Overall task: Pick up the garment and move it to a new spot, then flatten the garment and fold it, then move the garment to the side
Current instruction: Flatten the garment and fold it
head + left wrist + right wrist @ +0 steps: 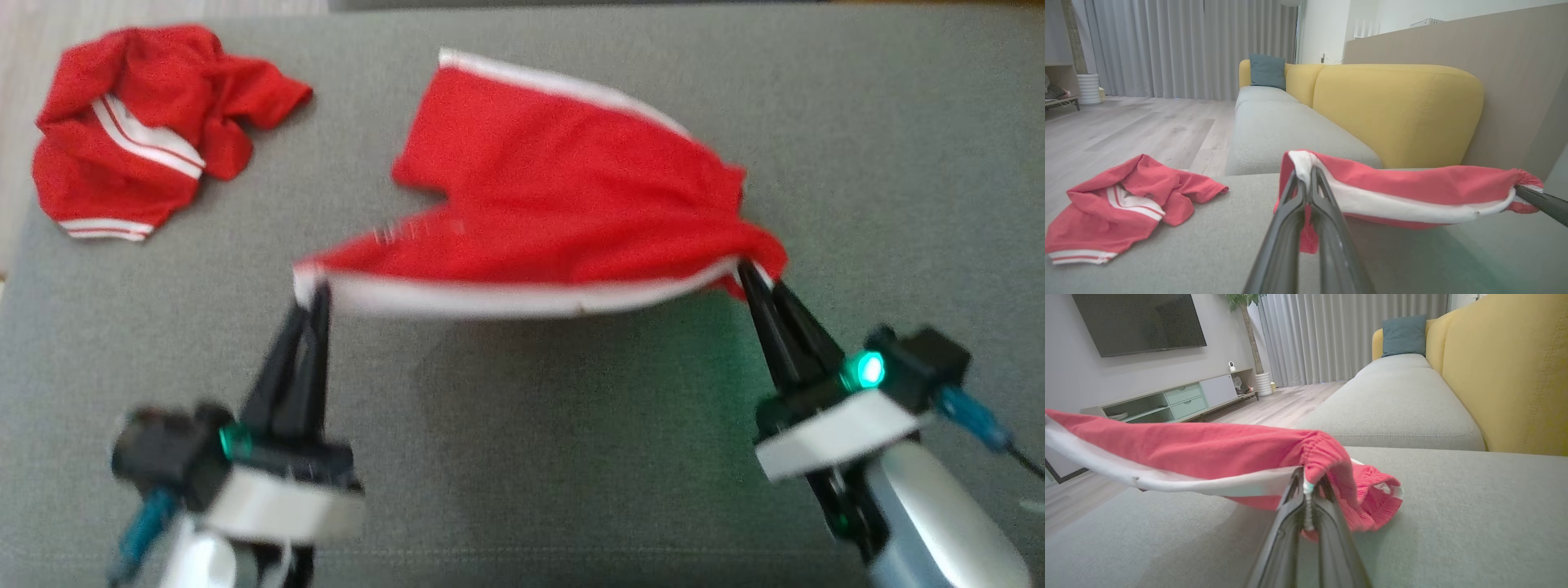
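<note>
Head view shows you both tools pressed together on the same garment (555,188), a pair of red shorts with white trim. Your left tool (318,290) pinches one end of the white-edged band, and your right tool (755,278) pinches the other end, where the cloth bunches into a gathered red knot. The band runs between the two tools in a shallow sagging line, raised off the grey sofa seat (571,457). The rest of the shorts spreads away beyond the fingertips. The far edge seems to lie on the seat, though the blur in this view makes that hard to judge.

In the left wrist view the fingers meet tightly over a fold of white trim, and a red flap hangs down just below the tips. One dark finger of the right tool enters at that view's right edge, touching the far end of the band.

In the right wrist view the fingers close on the elastic waist, with puckered cloth spilling to the right of the tips.

A second red garment (139,131) lies crumpled on the seat, well apart from your left tool, outward and to its left.
</note>
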